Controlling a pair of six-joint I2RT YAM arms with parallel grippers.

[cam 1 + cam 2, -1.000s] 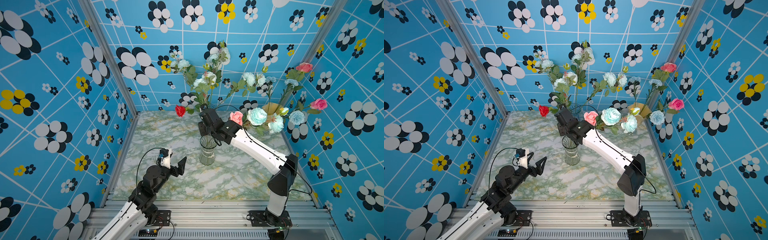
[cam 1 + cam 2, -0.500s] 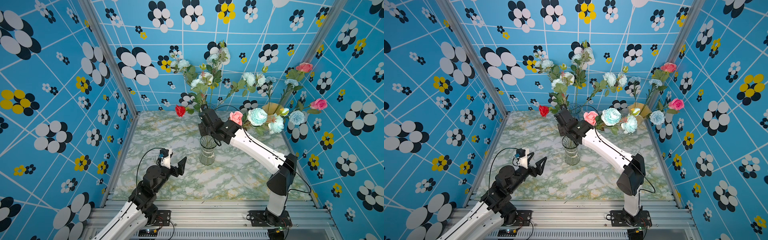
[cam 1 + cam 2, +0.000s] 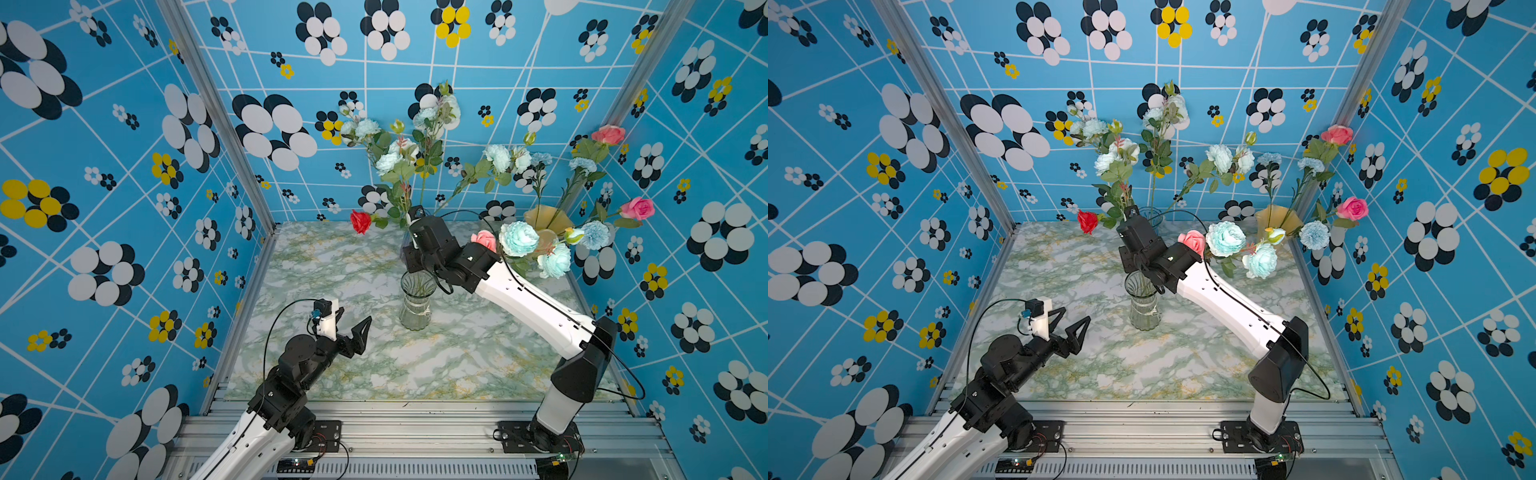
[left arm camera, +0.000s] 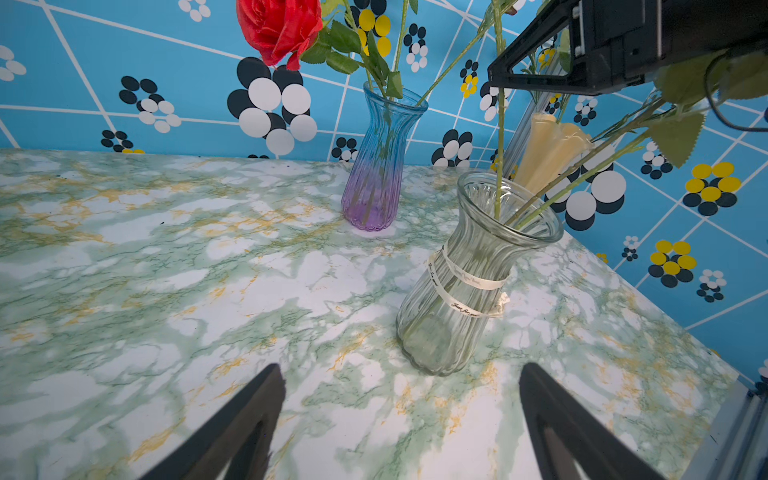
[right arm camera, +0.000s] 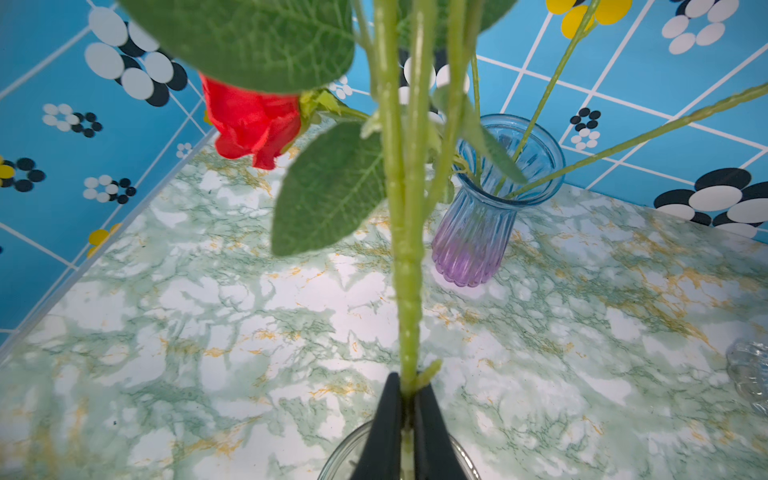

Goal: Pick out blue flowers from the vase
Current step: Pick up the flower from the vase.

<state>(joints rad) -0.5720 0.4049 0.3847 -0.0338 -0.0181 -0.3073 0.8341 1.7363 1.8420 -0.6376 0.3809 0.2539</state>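
Right gripper (image 5: 406, 386) is clamped tight on one green stem (image 5: 409, 291) just above the mouth of the clear vase (image 3: 417, 307) mid-table, though I can't tell which bloom it belongs to. Blue flowers (image 3: 518, 238) fan out over the table (image 3: 332, 266) along its back edge and back-right corner. Left gripper (image 3: 355, 314) hangs with jaws spread wide over the left side.

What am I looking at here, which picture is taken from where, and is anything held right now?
Two robot arms stand at a marbled table. The two wide pictures look down from two overhead cameras. The two close ones come from cameras on the arms' wrists. On the table stand a clear vase, a blue-purple vase and a yellow vase, each with flower stems in it. The right fingers are shut on a green stem just above the clear vase; its bloom is out of that close view. The left fingers are open and hold nothing.
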